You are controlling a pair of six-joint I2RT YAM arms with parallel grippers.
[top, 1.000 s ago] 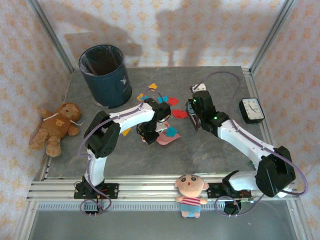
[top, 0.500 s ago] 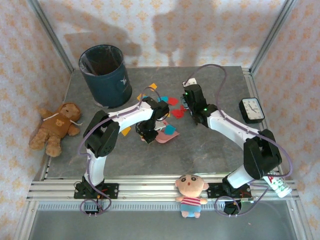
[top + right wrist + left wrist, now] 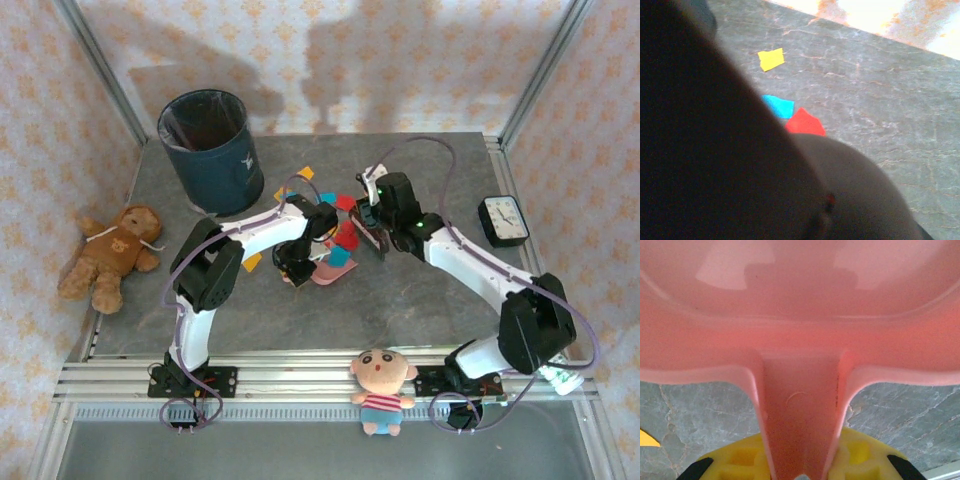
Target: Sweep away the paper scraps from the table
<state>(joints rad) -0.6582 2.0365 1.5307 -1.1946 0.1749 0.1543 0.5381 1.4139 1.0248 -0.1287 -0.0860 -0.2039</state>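
Note:
My left gripper (image 3: 297, 264) is shut on the handle of a pink dustpan (image 3: 331, 271), which lies on the table (image 3: 430, 300). In the left wrist view the handle (image 3: 800, 420) runs between my yellow pads (image 3: 740, 462). My right gripper (image 3: 370, 222) is shut on a dark brush (image 3: 376, 239), just right of the pan. The brush (image 3: 715, 165) blocks much of the right wrist view. Paper scraps lie round the pan: red (image 3: 347, 236), blue (image 3: 340, 258), yellow (image 3: 252, 263), orange (image 3: 304, 172). Yellow (image 3: 771, 59), blue (image 3: 778, 106) and red (image 3: 805, 123) scraps lie beyond the brush.
A dark blue bin (image 3: 210, 150) stands at the back left. A teddy bear (image 3: 110, 255) lies off the table's left edge. A black clock (image 3: 503, 220) sits at the right. A doll (image 3: 382, 388) rests on the front rail.
My right arm has swung left, carrying the brush toward the dustpan; the red scraps sit closer to the pan. The left gripper and pan have hardly moved.

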